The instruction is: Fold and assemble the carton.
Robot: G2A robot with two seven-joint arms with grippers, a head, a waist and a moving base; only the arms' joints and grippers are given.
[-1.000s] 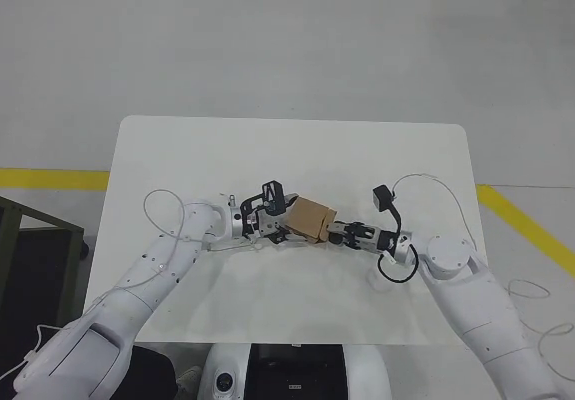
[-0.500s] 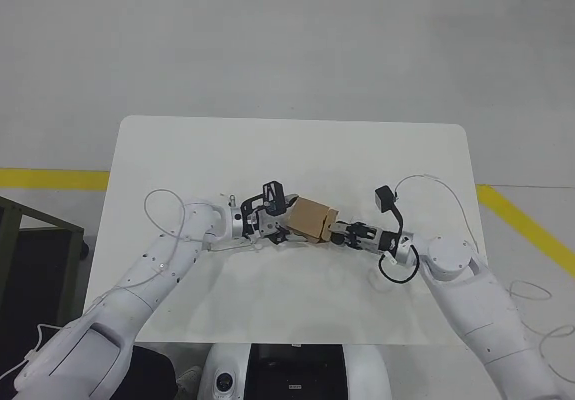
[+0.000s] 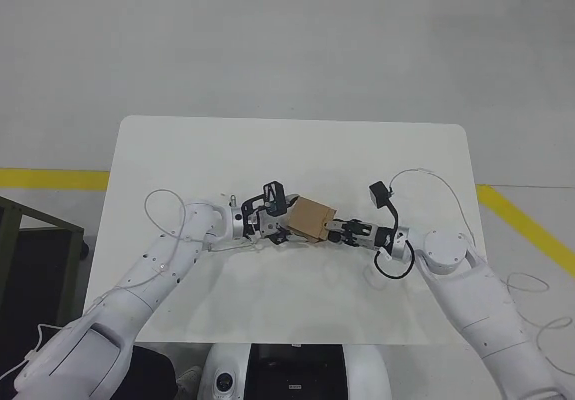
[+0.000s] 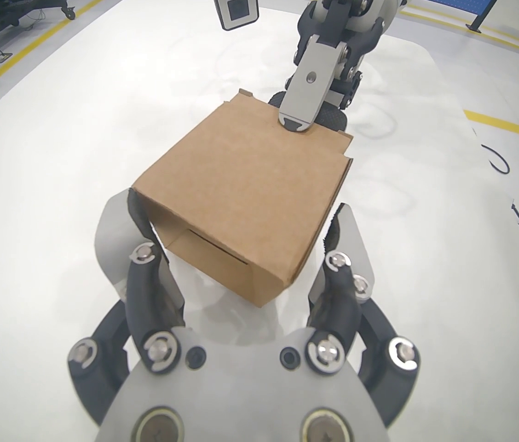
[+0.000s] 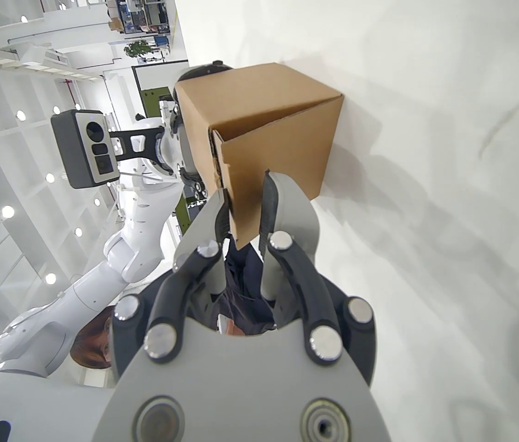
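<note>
Straddling the near, open end of the brown carton (image 4: 245,172), the left tool (image 4: 235,206) has its fingers spread wide, one beside each side wall and close against the cardboard. Whether they press on it I cannot tell. The carton rests on the white table (image 4: 57,117) as a squared-up sleeve, directly ahead of this tool and reaching away from it. At the carton's far end the right tool (image 5: 246,188) meets it from the opposite side. Its fingers are nearly closed and pinch the edge of one cardboard panel between them, with the upper finger lying on the carton's top face.
</note>
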